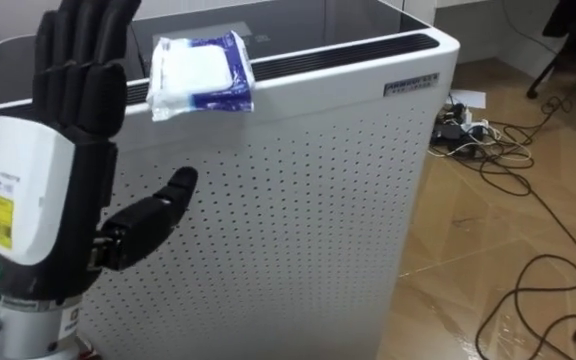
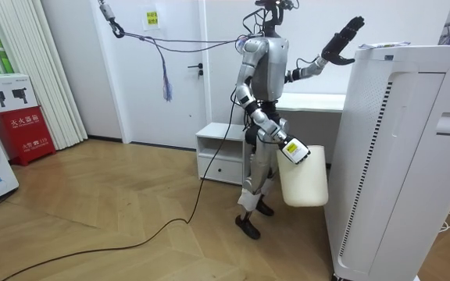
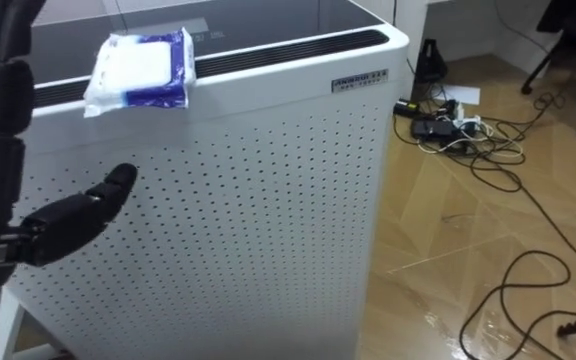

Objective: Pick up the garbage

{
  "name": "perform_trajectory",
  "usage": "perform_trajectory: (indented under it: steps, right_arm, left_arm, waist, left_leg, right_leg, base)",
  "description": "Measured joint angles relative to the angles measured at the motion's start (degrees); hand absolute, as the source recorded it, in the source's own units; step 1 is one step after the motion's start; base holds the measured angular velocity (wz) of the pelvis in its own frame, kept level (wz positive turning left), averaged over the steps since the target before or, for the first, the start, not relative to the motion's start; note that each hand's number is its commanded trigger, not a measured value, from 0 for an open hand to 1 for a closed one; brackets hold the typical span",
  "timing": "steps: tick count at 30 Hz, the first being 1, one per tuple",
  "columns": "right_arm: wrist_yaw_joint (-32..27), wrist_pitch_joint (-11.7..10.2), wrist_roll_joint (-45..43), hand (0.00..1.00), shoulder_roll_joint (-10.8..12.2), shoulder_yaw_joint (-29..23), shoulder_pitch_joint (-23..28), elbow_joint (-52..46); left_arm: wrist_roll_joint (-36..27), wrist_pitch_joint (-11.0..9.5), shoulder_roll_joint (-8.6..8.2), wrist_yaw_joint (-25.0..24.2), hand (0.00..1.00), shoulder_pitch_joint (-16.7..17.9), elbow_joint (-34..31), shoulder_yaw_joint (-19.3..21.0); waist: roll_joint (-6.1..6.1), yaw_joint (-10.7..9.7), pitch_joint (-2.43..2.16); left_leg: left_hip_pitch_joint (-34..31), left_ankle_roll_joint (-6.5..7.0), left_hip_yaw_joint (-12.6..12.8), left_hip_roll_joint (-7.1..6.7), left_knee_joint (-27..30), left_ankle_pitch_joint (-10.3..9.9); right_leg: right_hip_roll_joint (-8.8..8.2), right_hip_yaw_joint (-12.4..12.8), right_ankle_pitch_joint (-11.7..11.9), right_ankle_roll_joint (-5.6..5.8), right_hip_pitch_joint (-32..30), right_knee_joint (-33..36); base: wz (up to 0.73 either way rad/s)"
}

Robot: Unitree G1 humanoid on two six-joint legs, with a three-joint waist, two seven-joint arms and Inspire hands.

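Room view: the humanoid stands close against the side of a tall white perforated cabinet [image 2: 397, 156], its left hand [image 2: 342, 39] lifted to the height of the cabinet's top, while its right hand [image 2: 291, 148] hangs low beside the cabinet at the rim of a pale bin [image 2: 303, 179]. The right hand's grip is closed on the bin's rim.

In the eye views the left hand is held upright in front of the cabinet's perforated face, fingers straight and together, thumb spread off to the side, holding nothing. The garbage, a white and blue packet [image 1: 203, 75], lies flat on the cabinet's top at its front edge, beside the dark slot, just past the raised fingertips and not touched by them. One lower corner pokes out over the cabinet's front edge.

The reach is the step in hand. It would probably go best if the hand tipped forward over the cabinet's edge and came down on the packet from above, thumb under the overhanging corner. A sideways push risks sliding the soft wrapper back across the smooth top.

The packet lies broad face up. It looks nearly square from here, so its long axis is uncertain. It seems to run roughly along the cabinet's front edge, skewed a little, with blue at the right end.
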Motion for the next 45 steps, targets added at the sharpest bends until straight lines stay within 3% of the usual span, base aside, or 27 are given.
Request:
perform_trajectory:
  steps: [10, 13, 18, 23, 27, 35, 41, 45]
  right_arm:
    - [1.3, 0.3, -2.2, 1.00, 0.1, 0.0, 0.3, 0.0]
    - [1.7, 0.3, -2.2, 1.00, 0.2, 0.0, 0.5, -0.1]
    - [2.3, 0.3, -2.1, 1.00, 0.1, 0.0, 1.4, -2.2]
    - [3.0, 0.3, -2.0, 1.00, 0.0, 0.0, 0.9, -2.3]
    - [3.6, 0.3, -1.9, 1.00, -0.1, 0.1, 0.7, -2.3]
    - [4.7, 1.5, -1.9, 1.00, -0.8, 0.2, 0.8, -2.1]
    - [5.4, 3.2, -1.9, 1.00, -1.6, 0.1, 0.8, -1.9]
    - [5.3, 3.9, -1.9, 1.00, -1.7, 0.1, 0.8, -2.1]
  left_arm:
    - [0.9, 0.8, 0.14, 0.1, 0.00, 0.0, -1.5, 1.7]
    - [0.9, 1.2, 1.38, -1.6, 0.00, 0.0, -1.5, 1.7]
    - [0.8, 2.3, 4.88, -3.9, 0.00, -0.1, -1.5, 1.4]
    - [0.5, 3.5, 5.09, -7.1, 0.00, -0.1, -1.5, 1.3]
    - [0.2, 4.8, 6.33, -10.3, 0.00, -0.9, -1.5, -0.5]
    - [0.0, 7.8, 6.70, -16.3, 0.00, -2.9, -1.3, -2.1]
    - [-0.4, 9.2, 6.98, -19.6, 0.00, -4.1, -1.3, -2.1]
    - [-3.8, 11.1, 7.04, -22.7, 0.00, -5.9, -1.3, -2.1]
  waist:
    - [0.22, 0.7, 0.05]
    - [0.02, 0.5, 0.21]
    - [0.00, 0.0, 0.29]
    - [0.72, -0.8, 0.18]
    - [1.28, -0.8, 0.01]
    - [2.03, -2.2, 0.56]
    - [2.15, -2.5, 0.52]
    - [2.40, -2.3, 0.34]
  left_leg:
    - [0.1, 0.02, 0.1, 0.01, 0.0, 0.1]
    - [0.5, 0.04, 0.1, -0.01, 0.0, 0.1]
    - [0.7, 0.04, 0.1, 0.03, -0.3, 0.1]
    - [0.5, 0.04, 0.4, 0.04, -0.5, 0.1]
    - [0.1, 0.04, 1.4, 0.13, -0.4, 0.1]
    - [0.0, 0.04, 1.7, 0.19, -0.9, 0.1]
    - [0.0, 0.04, 2.5, 0.33, -0.9, 0.1]
    - [0.1, 0.04, 3.0, 0.34, -0.9, 0.1]
  right_leg:
    - [-0.08, 0.0, 0.0, 0.00, 0.2, 0.0]
    - [-0.08, -0.1, 0.0, 0.01, 0.8, -0.1]
    - [0.01, -0.1, 0.0, 0.01, 1.1, -0.3]
    - [0.01, 0.0, 0.0, 0.05, 0.9, -0.6]
    - [-0.03, 0.3, 0.0, 0.05, 0.1, -0.7]
    - [-0.22, 0.7, 0.0, 0.06, 0.0, -0.7]
    - [-0.17, 1.2, 0.0, 0.05, -0.1, -0.7]
    - [-0.20, 1.4, 0.0, 0.05, -0.1, -0.6]
  base:
    - [0.00]
    - [0.00]
    - [0.00]
    - [0.00]
    - [-0.05]
    - [-0.01]
    - [-0.04]
    - [0.00]
